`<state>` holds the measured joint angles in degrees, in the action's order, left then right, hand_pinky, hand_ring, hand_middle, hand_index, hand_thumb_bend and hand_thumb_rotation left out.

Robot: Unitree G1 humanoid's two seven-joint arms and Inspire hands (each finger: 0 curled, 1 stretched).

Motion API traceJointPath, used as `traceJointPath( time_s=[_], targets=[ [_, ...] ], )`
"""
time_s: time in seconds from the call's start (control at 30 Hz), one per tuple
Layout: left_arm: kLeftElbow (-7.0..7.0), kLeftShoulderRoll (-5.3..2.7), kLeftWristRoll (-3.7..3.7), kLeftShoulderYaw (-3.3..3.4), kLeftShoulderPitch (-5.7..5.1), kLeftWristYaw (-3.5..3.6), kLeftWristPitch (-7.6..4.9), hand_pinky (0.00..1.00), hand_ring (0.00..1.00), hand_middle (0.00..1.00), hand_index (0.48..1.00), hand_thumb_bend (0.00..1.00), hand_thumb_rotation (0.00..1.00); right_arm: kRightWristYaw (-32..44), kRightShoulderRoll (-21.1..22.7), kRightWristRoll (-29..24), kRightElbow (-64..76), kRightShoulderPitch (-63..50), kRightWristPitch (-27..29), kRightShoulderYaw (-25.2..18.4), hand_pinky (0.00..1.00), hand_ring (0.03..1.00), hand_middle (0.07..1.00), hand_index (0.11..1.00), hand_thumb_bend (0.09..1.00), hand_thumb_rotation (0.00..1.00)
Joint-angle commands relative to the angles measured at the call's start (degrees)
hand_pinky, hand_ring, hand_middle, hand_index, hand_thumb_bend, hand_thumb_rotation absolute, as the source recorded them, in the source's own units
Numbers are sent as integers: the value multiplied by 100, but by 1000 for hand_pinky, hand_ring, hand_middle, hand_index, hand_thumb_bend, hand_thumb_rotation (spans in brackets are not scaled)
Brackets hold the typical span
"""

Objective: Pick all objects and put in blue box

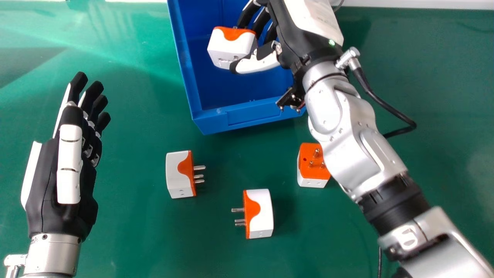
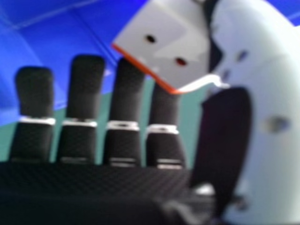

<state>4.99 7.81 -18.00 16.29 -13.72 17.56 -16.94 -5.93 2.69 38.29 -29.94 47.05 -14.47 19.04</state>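
Over the blue box (image 1: 247, 112) in the head view, my right hand (image 1: 285, 38) pinches a white and orange adapter (image 1: 230, 47) between thumb and fingers. The right hand view has the held adapter (image 2: 164, 42) against the thumb of my right hand (image 2: 262, 112), with the blue box (image 2: 56, 37) behind. Three more adapters lie on the green table: one (image 1: 179, 173) left of centre with pins facing right, one (image 1: 259, 213) nearer with pins facing left, and one (image 1: 313, 165) pins up, partly behind the right forearm. My left hand (image 1: 69, 162) rests open at the left, fingers straight.
The green table (image 1: 135, 239) spreads around the box and adapters. A black cable (image 1: 386, 106) loops beside the right wrist. My right forearm crosses the table diagonally from the lower right corner. A pale edge runs along the table's far side.
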Motion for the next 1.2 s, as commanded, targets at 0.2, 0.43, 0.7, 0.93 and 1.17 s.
traceJointPath(
  time_s=[0.2,0.43,0.7,0.93,1.17],
  targets=[
    [122,32,16,13,-63,-20,-83,967,957,953,958,601,951,-291,-118,-61,-772,724,58,44,290,411,499,548,492,0],
    [103,44,13,14,-54,0,-118,962,953,949,953,615,951,-422,-134,-116,-1257,825,268,122,292,416,501,554,490,0],
    [189,5,47,-10,-76,-102,-54,957,950,946,947,616,954,-434,-127,-101,-1712,926,400,242,296,432,528,551,487,0],
    [179,10,37,-34,-83,-109,-109,963,952,947,947,614,959,-527,-160,-138,-2100,983,524,283,292,441,551,535,486,0],
    [179,-3,13,-27,-77,-125,-88,968,955,950,948,615,960,-658,-162,-101,-2362,1011,582,375,288,440,549,533,486,0]
  ],
)
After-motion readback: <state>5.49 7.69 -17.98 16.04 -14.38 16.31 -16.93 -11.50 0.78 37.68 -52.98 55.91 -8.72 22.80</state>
